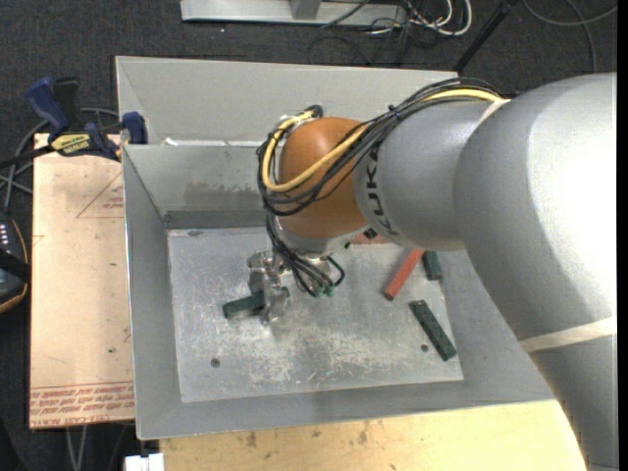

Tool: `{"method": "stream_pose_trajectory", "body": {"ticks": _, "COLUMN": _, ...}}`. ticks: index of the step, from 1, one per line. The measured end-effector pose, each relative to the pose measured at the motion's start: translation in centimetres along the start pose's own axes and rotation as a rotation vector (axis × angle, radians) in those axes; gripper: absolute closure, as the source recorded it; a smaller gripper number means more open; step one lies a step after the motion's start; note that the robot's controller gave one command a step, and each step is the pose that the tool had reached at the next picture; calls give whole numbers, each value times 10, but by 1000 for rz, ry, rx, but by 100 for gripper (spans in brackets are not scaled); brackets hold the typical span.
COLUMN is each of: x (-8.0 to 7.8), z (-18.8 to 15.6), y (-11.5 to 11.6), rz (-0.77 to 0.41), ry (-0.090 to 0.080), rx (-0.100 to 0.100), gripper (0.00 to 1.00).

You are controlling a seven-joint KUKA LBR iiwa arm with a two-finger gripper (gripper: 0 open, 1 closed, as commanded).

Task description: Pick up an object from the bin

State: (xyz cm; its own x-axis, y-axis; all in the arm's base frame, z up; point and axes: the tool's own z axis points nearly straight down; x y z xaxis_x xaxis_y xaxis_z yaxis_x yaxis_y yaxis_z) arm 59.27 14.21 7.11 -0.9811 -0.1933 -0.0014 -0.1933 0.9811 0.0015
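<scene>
My gripper [268,294] is low over the bin floor, left of centre, under the orange wrist cover. A small dark green flat piece [239,309] lies on the floor right at its left side, one end reaching under the gripper. Whether that piece is held I cannot tell.
To the right lie a red-orange stick [401,275], a short dark piece [432,266] beside it, and a dark green bar [434,329] nearer the front right corner. The arm covers the bin's right rear part. The floor is scratched bare metal to the left and front.
</scene>
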Motion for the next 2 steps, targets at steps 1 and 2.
{"method": "stream_pose_trajectory", "body": {"ticks": 1, "x": -23, "z": -165, "y": 33, "rz": -266, "ry": -11, "rx": 0, "gripper": 100}}
{"method": "stream_pose_trajectory", "body": {"ticks": 2, "x": -22, "z": -172, "y": -43, "rz": -238, "ry": -3, "rx": 4, "gripper": 100}}
